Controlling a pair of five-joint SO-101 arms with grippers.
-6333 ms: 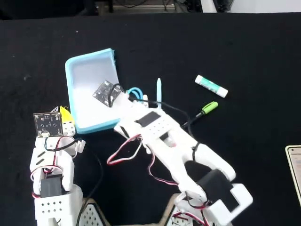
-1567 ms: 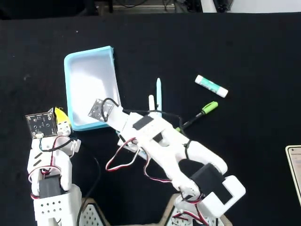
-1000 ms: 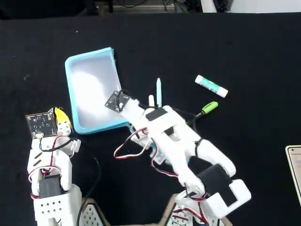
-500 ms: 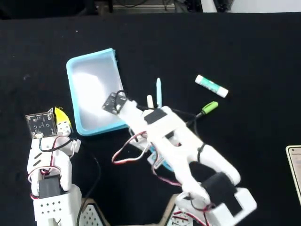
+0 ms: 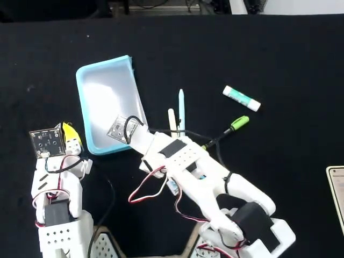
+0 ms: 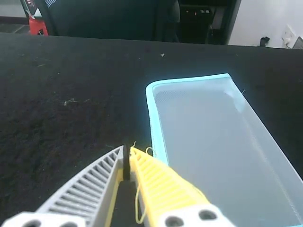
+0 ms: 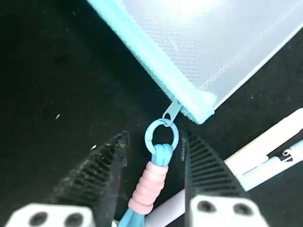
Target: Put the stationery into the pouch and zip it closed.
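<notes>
At the left, the left gripper (image 6: 127, 151) is held above the black table (image 5: 279, 48), its grey and yellow fingers pressed together on nothing, just off the pouch's near corner. The pale blue mesh pouch (image 5: 105, 99) lies flat and looks empty. At its other near corner, the right gripper (image 7: 155, 136) hangs with its jaws apart, one either side of the ring on the zip pull (image 7: 172, 111), with a pink bead (image 7: 149, 184) on the cord below. I can't quite tell whether the zip is open. Next come a white pen (image 5: 172, 119) and a light blue pen (image 5: 181, 107) side by side, then a green highlighter (image 5: 236, 124). Further right is a glue stick (image 5: 241, 98), its green-and-white label too small to read. A phone pokes in at the edge.
</notes>
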